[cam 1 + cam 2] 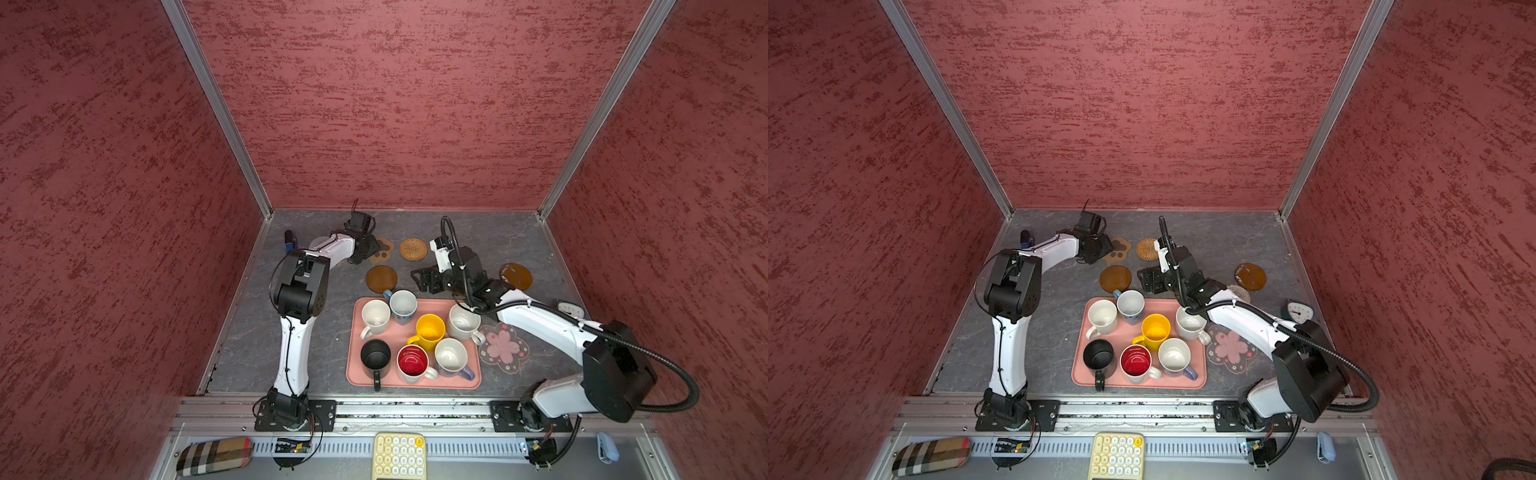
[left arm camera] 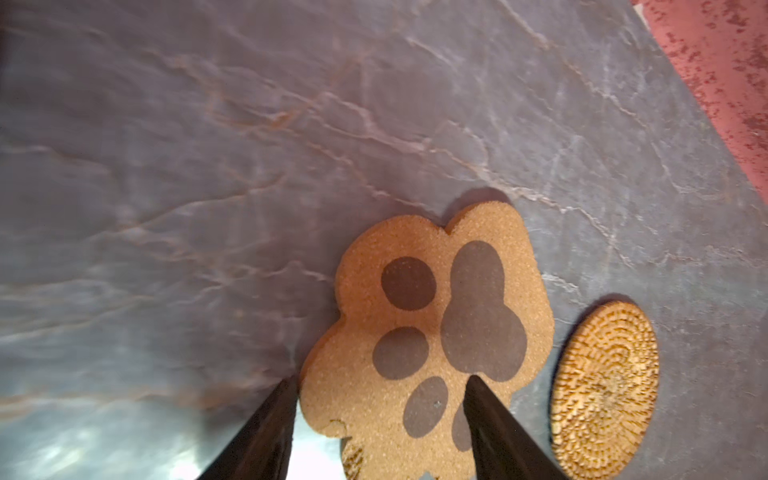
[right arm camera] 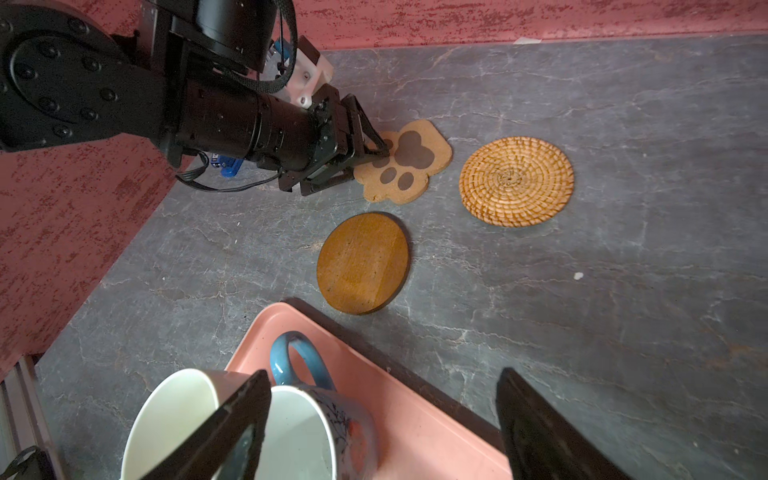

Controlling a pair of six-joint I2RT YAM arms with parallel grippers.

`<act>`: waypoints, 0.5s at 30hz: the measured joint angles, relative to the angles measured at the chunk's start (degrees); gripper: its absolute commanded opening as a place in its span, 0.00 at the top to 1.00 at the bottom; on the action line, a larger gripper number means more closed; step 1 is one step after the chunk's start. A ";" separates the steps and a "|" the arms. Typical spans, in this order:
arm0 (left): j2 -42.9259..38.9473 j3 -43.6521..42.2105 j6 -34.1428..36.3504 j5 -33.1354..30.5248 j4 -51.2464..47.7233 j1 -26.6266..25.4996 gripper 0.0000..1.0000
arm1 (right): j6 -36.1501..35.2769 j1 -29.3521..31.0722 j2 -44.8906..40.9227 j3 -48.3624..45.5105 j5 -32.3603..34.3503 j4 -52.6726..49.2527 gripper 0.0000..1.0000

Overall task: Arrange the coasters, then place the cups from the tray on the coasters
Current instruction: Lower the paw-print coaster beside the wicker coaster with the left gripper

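Note:
The tan paw coaster [image 2: 432,324] lies flat at the back, and my left gripper [image 2: 382,415] stands open over its near end, one fingertip at its edge and one on top. Beside it are a wicker coaster [image 1: 413,249] and a brown disc [image 1: 381,279]. Another brown disc [image 1: 516,276] and the pink flower coaster [image 1: 503,348] lie to the right. A beige woven coaster [image 1: 1239,293] peeks from under the right arm. Several cups stand on the salmon tray [image 1: 440,383]. My right gripper [image 3: 382,378] hangs open and empty over the tray's far edge, by the blue cup [image 3: 307,424].
A small clock [image 1: 1298,311] stands at the right edge behind the right arm. A blue object [image 1: 289,241] sits at the back left. A yellow keypad [image 1: 399,455], a plaid case [image 1: 214,455] and a pale blue item [image 1: 606,446] lie on the front ledge.

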 measured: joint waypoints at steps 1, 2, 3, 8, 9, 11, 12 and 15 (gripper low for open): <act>0.22 0.37 -0.04 0.13 -0.13 -0.22 0.35 | 0.00 -0.15 0.00 -0.20 0.00 0.00 0.14; 0.39 0.61 -0.13 0.26 -0.22 -0.37 0.35 | 0.00 -0.28 0.00 -0.33 0.00 0.00 0.14; 0.63 1.03 -0.37 0.35 -0.35 -0.57 0.35 | 0.00 -0.39 0.00 -0.46 -0.02 0.00 0.14; 1.84 2.97 -1.03 0.87 -0.59 -1.25 0.35 | 0.00 -0.55 0.00 -0.81 -0.04 -0.02 0.14; 2.01 3.30 -1.07 1.01 -0.61 -1.36 0.35 | 0.00 -0.55 0.00 -0.81 -0.04 0.00 0.14; 2.16 3.56 -1.16 1.18 -0.74 -1.49 0.35 | 0.00 -0.59 0.00 -0.81 -0.04 -0.02 0.14; 2.16 3.61 -1.20 1.22 -0.79 -1.53 0.34 | 0.00 -0.63 0.00 -0.81 -0.04 -0.02 0.14; 2.16 3.72 -1.18 1.22 -1.05 -1.53 0.32 | 0.00 -0.70 -0.02 -0.81 -0.04 -0.04 0.14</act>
